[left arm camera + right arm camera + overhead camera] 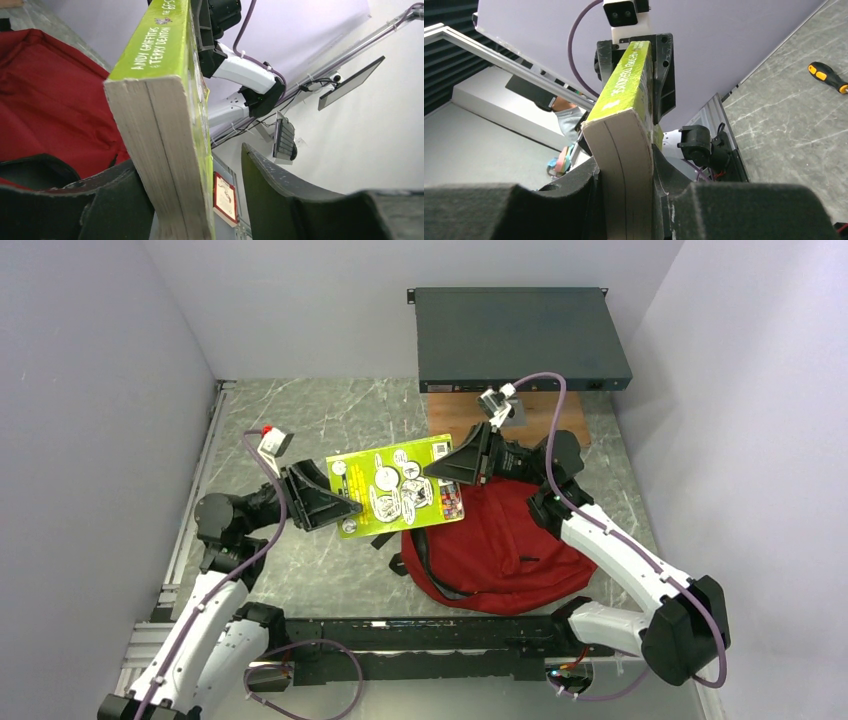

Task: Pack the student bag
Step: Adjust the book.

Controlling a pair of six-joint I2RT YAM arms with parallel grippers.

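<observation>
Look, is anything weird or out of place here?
The green book hangs in the air partly over the student bag, pinched by the right gripper. A screwdriver lies loose on the table.

Colours and patterns.
A lime-green paperback book (pixel 398 490) with black-and-white cartoons; dark red fabric backpack (pixel 515 540), black straps; grey, white-veined stone bench (pixel 330 425).

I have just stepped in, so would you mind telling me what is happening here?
Two robot arms are packing a dark red student bag. The right tool is clamped on one end of a lime-green paperback, holding it in the air over the bag's edge. The left tool stands open around the book's opposite end, touching it on one side only. The book is not in the bag yet.
</observation>
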